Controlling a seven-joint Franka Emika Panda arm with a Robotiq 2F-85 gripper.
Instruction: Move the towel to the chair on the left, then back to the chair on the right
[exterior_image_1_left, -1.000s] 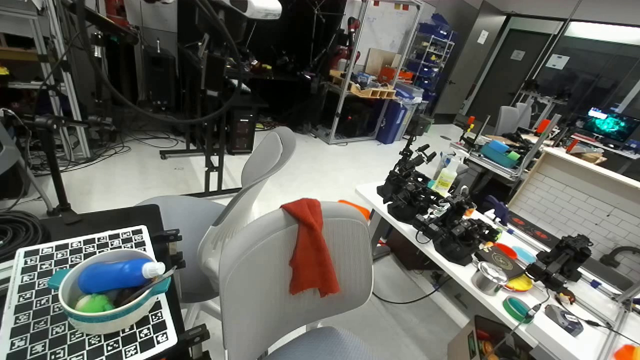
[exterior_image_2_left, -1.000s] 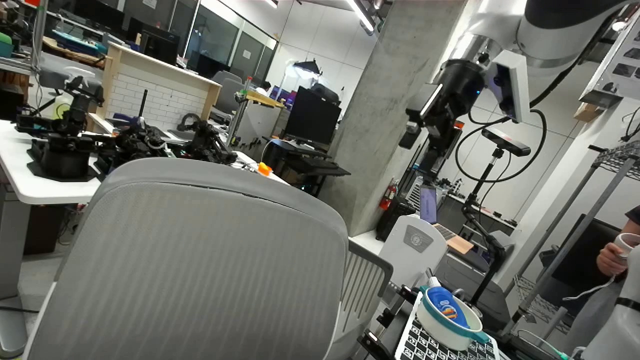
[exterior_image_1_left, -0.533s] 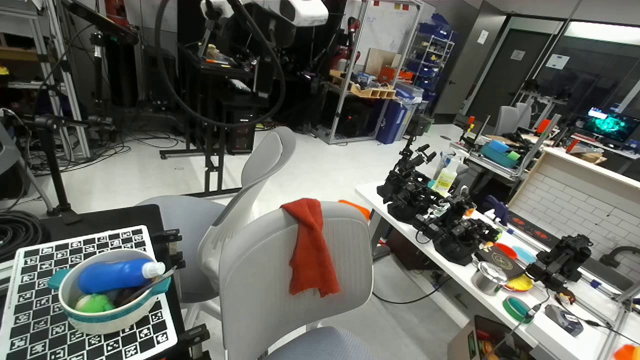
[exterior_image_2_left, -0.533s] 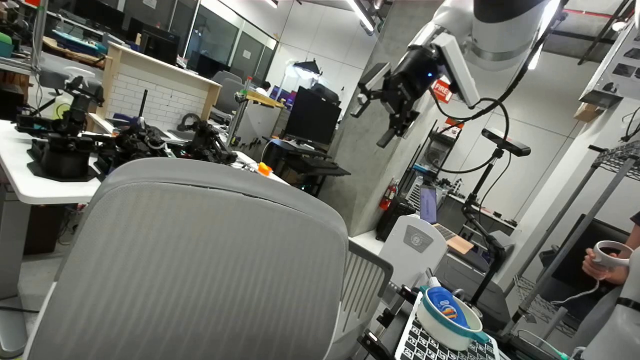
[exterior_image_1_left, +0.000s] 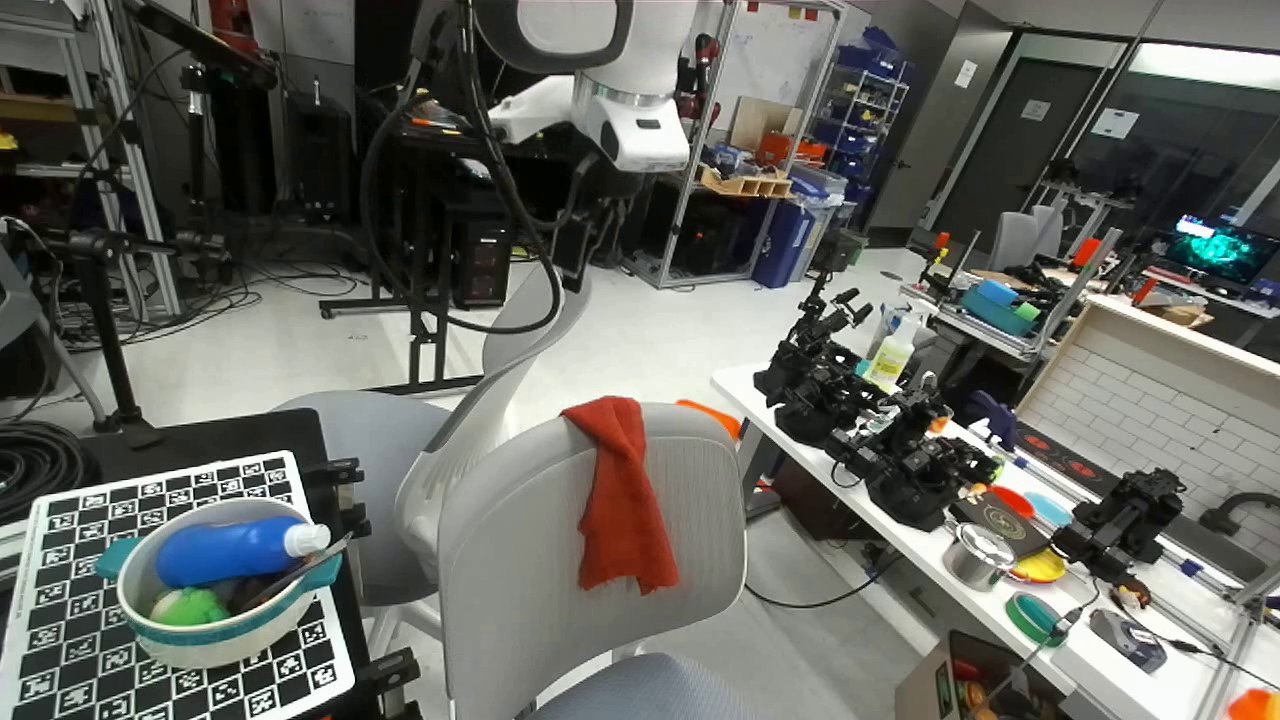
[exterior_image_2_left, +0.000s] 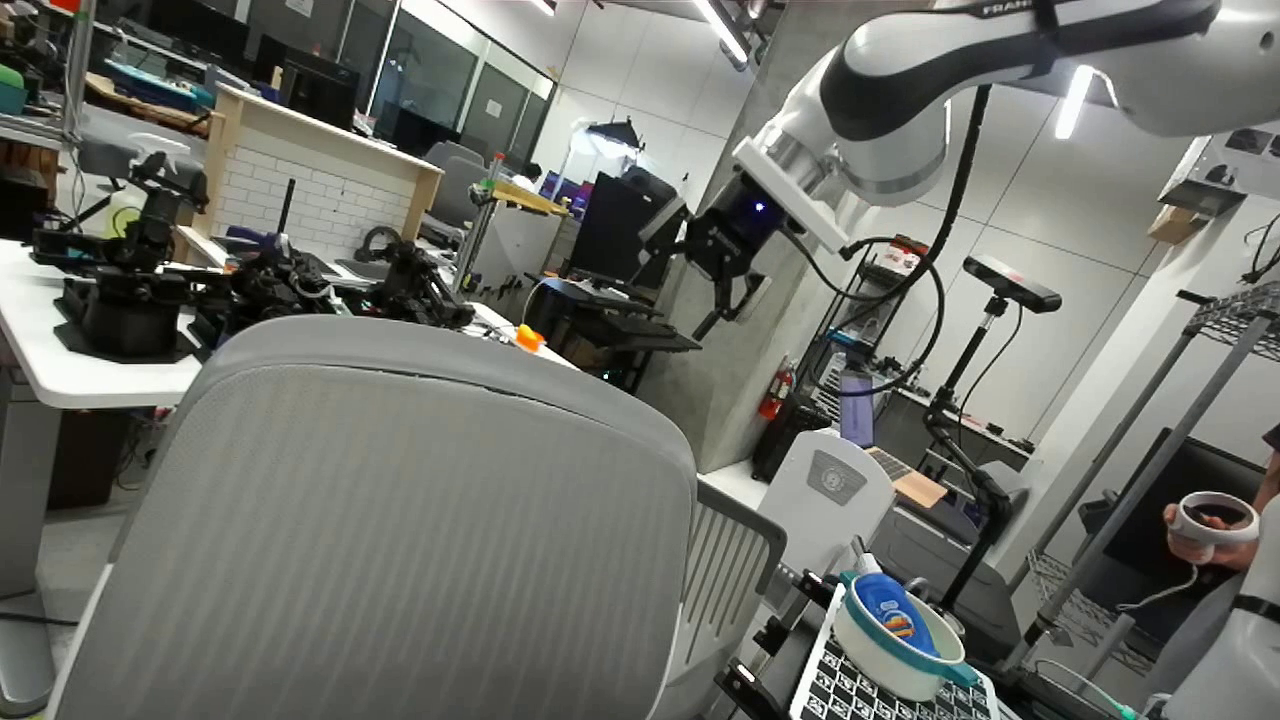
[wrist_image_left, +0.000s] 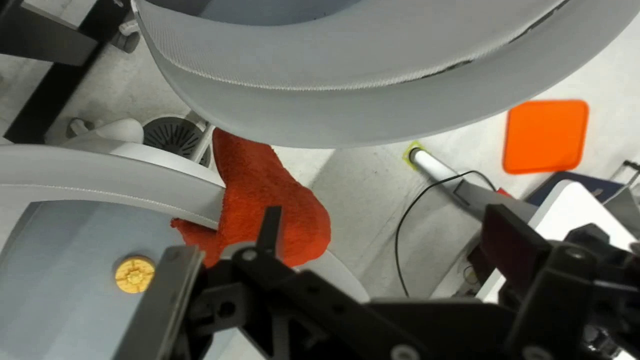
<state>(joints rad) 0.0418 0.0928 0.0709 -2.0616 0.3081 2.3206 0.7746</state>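
Observation:
The red-orange towel (exterior_image_1_left: 625, 500) hangs over the top of the nearer grey chair's back (exterior_image_1_left: 520, 560) in an exterior view. A second grey chair (exterior_image_1_left: 515, 340) stands beside it. In the wrist view the towel (wrist_image_left: 270, 195) lies over the lower-left chair back (wrist_image_left: 115, 172). The other chair back (wrist_image_left: 350, 115) crosses the top. My gripper (wrist_image_left: 385, 217) is open and empty; its left finger overlaps the towel in the picture, with no contact seen. In an exterior view the gripper (exterior_image_2_left: 675, 295) is open in the air beyond the large chair back (exterior_image_2_left: 420, 520), where the towel is hidden.
A pot (exterior_image_1_left: 215, 640) with a blue bottle stands on a checkered board at one side. A white table (exterior_image_1_left: 840, 475) with several small black arms stands at the other. A cable (exterior_image_2_left: 925, 330) loops from my arm. A person holds a controller (exterior_image_2_left: 1215, 520).
My arm and gripper have swung toward the chairs: rightward and lower in an exterior view, leftward in an exterior view facing the column. The towel and chairs have not moved.

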